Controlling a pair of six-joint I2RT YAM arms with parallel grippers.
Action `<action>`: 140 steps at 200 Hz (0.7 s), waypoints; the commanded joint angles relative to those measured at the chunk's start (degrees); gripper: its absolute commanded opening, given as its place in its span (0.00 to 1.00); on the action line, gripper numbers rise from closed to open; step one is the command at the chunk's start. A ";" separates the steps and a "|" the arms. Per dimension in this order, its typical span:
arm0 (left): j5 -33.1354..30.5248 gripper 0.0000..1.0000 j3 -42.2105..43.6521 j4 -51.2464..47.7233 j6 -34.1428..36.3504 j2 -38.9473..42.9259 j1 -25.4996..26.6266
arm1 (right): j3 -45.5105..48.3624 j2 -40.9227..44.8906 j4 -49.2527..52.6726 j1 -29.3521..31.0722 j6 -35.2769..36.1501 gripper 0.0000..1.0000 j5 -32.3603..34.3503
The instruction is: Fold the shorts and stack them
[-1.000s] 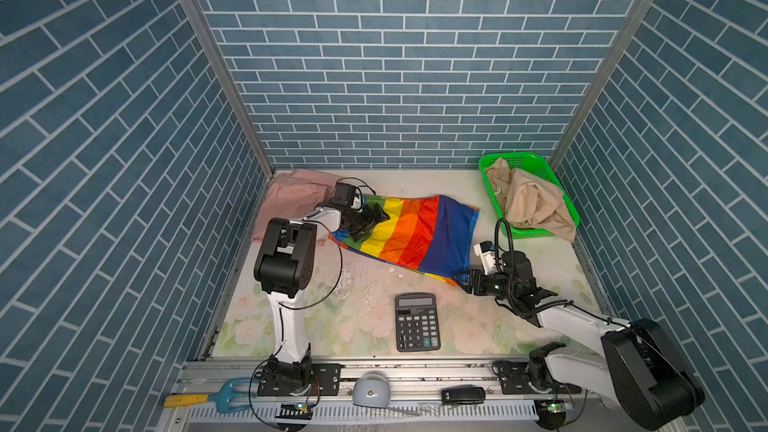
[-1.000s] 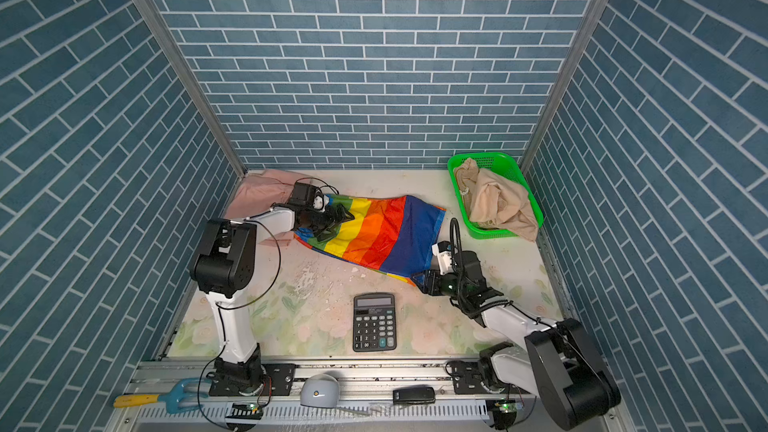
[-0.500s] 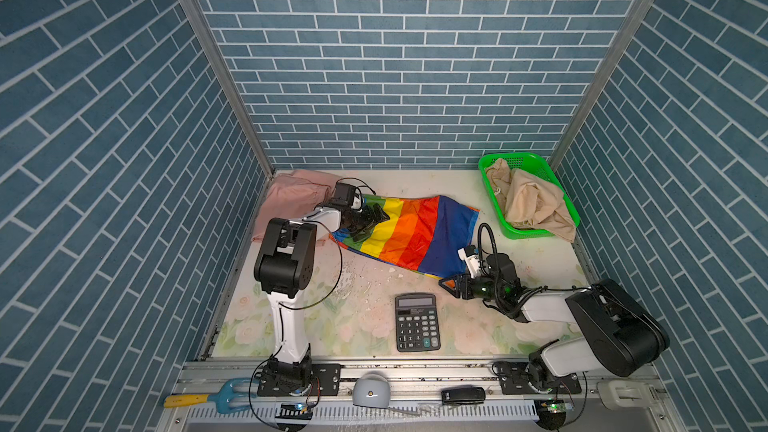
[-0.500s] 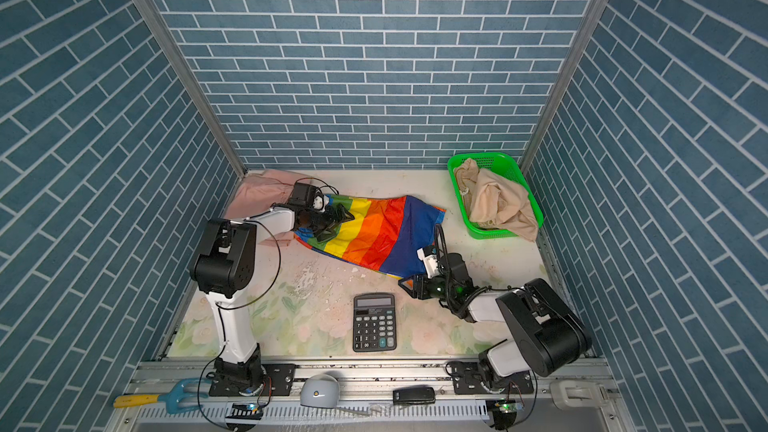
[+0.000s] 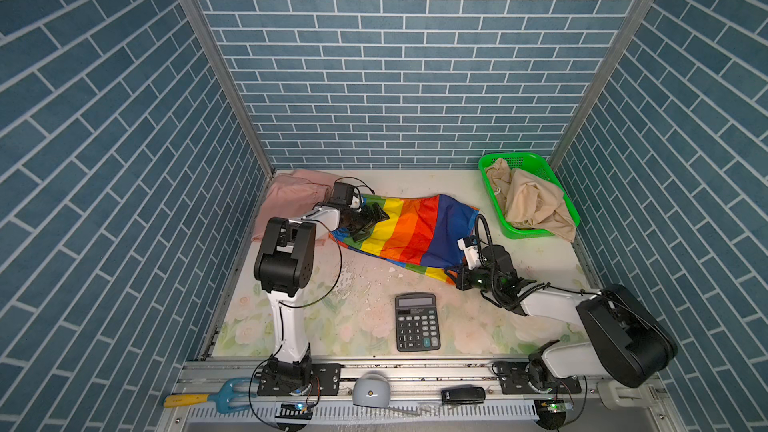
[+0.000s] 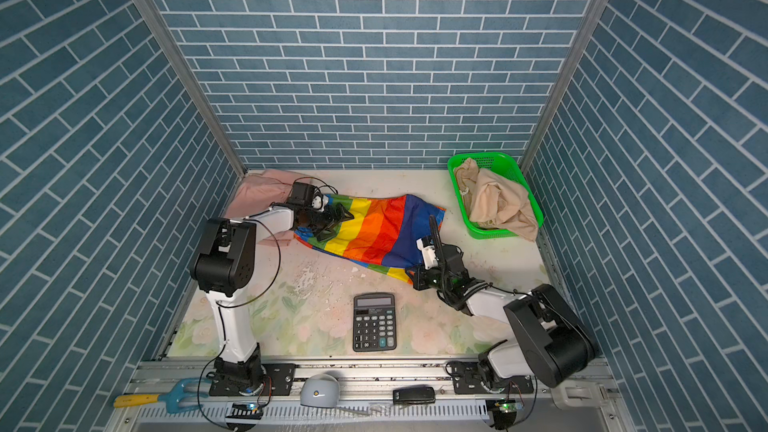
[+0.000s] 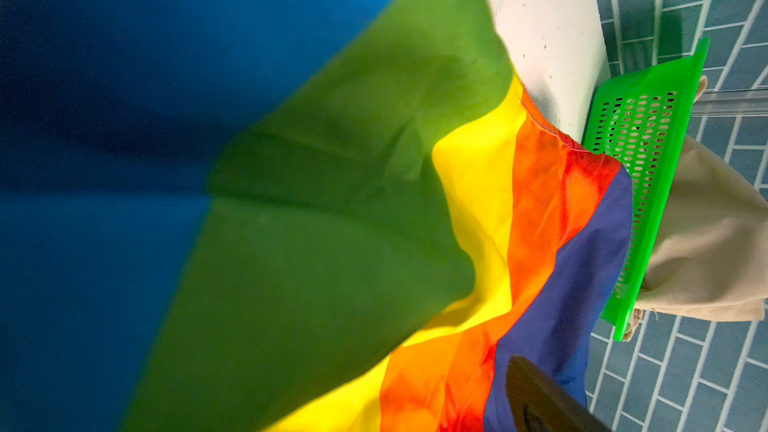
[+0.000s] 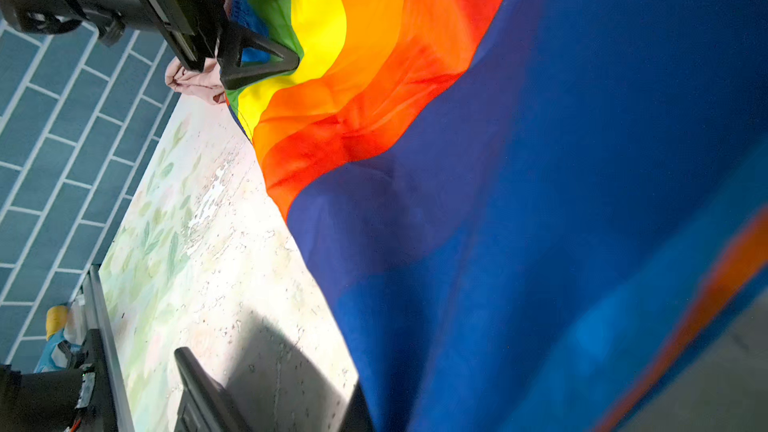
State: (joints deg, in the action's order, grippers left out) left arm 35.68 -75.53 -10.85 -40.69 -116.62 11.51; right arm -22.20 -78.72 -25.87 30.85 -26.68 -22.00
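1. Step in hand, my read: 1st fold of the rainbow shorts [image 5: 415,232]. They lie spread out across the middle of the table [image 5: 540,268].
2. My R gripper [image 5: 456,278] is down low at the near R corner of that cloth, jaws closed. It looks pinched on the hem, tho the fabric fills the R wrist view and hides the tips.
3. My L gripper [image 5: 371,225] sits over the opposite, green/yellow end w/ jaws spread wide, holding nothing. One finger [image 8: 257,60] shows in the R wrist view, on or just above the cloth; can't tell which.
4. Other items: pink shorts [image 5: 291,197] lie in the far L corner, partly behind my L arm. Beige shorts [image 5: 530,205] are crumpled in the green basket [image 5: 536,160] at far R, part hanging over the rim.
5. Progress, est.: early. No stack seen yet, and 2 of 3 look unfolded.
6. Next move needs:
   - L jaws closing on their end so both ends are held.
   - Then a lift + carry-over high enough that the cloth doesn't drag or bunch.
   - Staying clear of the calculator [image 5: 417,322], which is near my R gripper on the front side.
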 commanded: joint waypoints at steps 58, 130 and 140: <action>-2.38 1.00 -0.56 -4.70 2.02 -5.63 -1.66 | -2.33 5.41 17.07 0.26 6.35 0.08 1.43; -1.58 1.00 0.09 -3.86 2.11 -6.33 -2.89 | -5.23 6.21 21.71 0.58 5.03 0.36 1.37; -1.49 1.00 0.15 -3.79 2.27 -6.38 -3.02 | -5.19 5.20 19.68 0.52 2.93 0.43 -0.81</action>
State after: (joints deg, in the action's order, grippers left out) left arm 40.29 -77.12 -12.05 -40.40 -118.26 9.87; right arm -26.94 -73.30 -5.34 31.24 -21.50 -20.16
